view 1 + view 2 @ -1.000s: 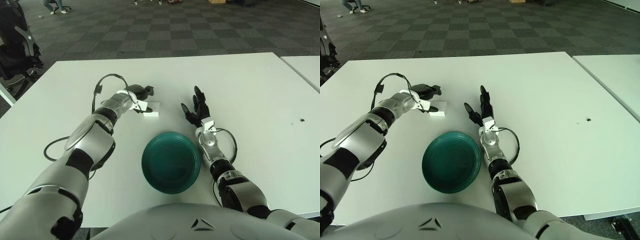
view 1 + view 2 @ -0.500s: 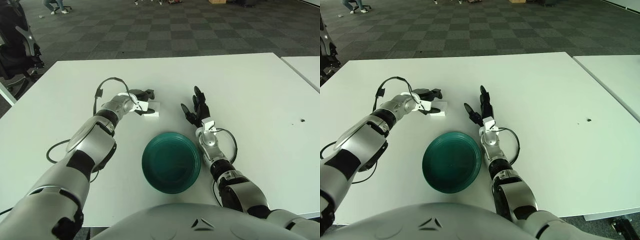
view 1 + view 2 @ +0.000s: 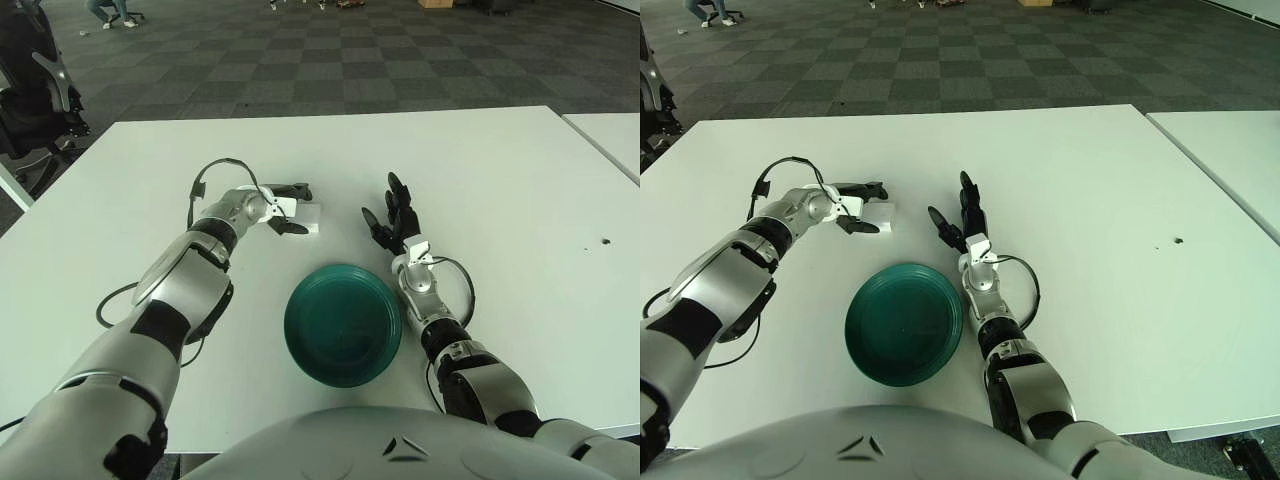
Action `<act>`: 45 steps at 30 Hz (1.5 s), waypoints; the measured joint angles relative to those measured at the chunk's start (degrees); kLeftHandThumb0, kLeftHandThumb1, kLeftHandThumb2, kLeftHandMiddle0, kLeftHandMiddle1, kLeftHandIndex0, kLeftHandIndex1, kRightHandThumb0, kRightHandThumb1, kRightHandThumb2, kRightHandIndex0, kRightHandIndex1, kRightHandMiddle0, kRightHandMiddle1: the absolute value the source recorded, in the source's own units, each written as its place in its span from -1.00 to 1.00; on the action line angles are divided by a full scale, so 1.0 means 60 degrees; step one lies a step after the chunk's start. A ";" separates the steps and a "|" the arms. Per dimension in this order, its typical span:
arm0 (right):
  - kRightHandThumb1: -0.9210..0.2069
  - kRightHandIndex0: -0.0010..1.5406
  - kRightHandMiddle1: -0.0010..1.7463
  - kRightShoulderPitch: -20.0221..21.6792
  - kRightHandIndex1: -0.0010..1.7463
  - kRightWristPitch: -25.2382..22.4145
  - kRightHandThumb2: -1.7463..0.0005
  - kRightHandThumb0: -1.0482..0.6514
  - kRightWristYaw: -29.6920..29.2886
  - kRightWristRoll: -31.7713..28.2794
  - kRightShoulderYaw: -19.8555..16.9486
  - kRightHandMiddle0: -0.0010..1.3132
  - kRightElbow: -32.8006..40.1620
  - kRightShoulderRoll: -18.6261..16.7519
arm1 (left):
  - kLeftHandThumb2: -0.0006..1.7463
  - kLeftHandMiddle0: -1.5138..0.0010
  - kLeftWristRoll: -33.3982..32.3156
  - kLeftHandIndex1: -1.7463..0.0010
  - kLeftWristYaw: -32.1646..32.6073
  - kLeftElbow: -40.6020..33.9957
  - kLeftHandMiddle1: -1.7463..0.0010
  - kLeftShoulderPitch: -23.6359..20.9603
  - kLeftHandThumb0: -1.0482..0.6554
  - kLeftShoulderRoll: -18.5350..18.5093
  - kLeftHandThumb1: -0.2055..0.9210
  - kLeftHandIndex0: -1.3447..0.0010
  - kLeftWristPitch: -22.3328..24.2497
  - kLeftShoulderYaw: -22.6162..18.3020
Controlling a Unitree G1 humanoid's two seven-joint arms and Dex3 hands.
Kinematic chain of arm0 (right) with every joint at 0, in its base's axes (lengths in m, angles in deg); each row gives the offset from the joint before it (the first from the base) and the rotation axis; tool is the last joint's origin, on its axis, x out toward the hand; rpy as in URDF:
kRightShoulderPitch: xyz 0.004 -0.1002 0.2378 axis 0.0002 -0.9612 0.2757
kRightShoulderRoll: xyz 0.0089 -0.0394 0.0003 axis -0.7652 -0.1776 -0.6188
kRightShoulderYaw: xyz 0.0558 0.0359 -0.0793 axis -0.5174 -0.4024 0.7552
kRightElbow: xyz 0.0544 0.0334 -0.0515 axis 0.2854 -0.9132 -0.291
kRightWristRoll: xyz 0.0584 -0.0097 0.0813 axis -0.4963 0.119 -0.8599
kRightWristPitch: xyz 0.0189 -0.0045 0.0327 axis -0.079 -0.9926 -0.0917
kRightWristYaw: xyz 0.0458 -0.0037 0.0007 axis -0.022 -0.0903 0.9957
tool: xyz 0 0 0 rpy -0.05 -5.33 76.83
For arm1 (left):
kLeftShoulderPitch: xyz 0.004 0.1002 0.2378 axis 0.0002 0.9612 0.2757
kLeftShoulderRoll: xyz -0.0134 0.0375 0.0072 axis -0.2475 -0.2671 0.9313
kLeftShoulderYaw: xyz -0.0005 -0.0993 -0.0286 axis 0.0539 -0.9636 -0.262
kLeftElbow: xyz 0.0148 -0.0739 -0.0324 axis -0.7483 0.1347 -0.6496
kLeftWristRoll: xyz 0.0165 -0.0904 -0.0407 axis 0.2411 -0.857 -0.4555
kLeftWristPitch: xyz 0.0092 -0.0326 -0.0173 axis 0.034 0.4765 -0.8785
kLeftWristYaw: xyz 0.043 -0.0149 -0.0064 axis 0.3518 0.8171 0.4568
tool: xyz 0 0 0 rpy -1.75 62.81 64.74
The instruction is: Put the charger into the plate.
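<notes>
Your left hand (image 3: pixel 283 208) is at the white charger (image 3: pixel 309 217), fingers spread around it, not clenched. From the green plate (image 3: pixel 342 323), the charger sits at 11 o'clock; your right hand (image 3: pixel 395 222) shows at 1 o'clock, fingers relaxed and empty.

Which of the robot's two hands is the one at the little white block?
Its left hand, with fingers spread around the white charger beyond the green plate. The right hand shows right of the plate, fingers open, holding nothing.
</notes>
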 measured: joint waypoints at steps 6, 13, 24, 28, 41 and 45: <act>-0.97 -0.94 -0.82 0.0000 -1.00 0.0000 0.72 -0.63 0.0025 0.0000 0.0001 -1.00 0.0000 -0.0003 | -0.23 0.80 -0.0082 0.28 -0.0245 -0.0016 0.84 0.0000 -0.93 -0.0047 1.00 1.00 -0.0071 -0.0045; -0.99 -0.92 -0.81 -0.0001 -0.99 0.0000 0.72 -0.66 0.0033 0.0000 0.0004 -1.00 0.0000 -0.0002 | -0.27 0.81 -0.0123 0.32 -0.0471 -0.0028 0.86 0.0000 -0.92 -0.0092 1.00 1.00 -0.0163 -0.0072; -1.00 -0.93 -0.81 -0.0005 -0.99 0.0000 0.71 -0.66 0.0042 0.0001 0.0003 -1.00 0.0000 0.0002 | -0.37 0.78 -0.0134 0.18 -0.0454 -0.0015 0.88 0.0001 -0.89 0.0047 1.00 1.00 -0.0097 -0.0067; -1.00 -0.92 -0.82 -0.0006 -0.99 0.0000 0.69 -0.65 0.0055 0.0000 0.0001 -1.00 -0.0001 0.0002 | -0.36 0.74 -0.0119 0.03 -0.0299 -0.0011 0.87 0.0019 -0.92 0.0099 1.00 1.00 -0.0008 -0.0056; -0.96 -0.96 -0.83 -0.0010 -1.00 0.0000 0.71 -0.65 0.0085 -0.0002 -0.0003 -1.00 -0.0050 -0.0012 | -0.52 0.99 0.0568 -0.36 0.2772 -0.0020 0.11 0.0636 -1.00 0.0564 1.00 0.91 0.0625 0.0670; -0.97 -0.95 -0.81 -0.0010 -0.99 0.0000 0.71 -0.67 0.0089 -0.0002 -0.0009 -1.00 -0.0060 -0.0009 | -0.57 1.00 0.0855 -0.40 0.3453 -0.0004 0.00 0.0676 -1.00 0.0716 1.00 0.89 0.0945 0.0986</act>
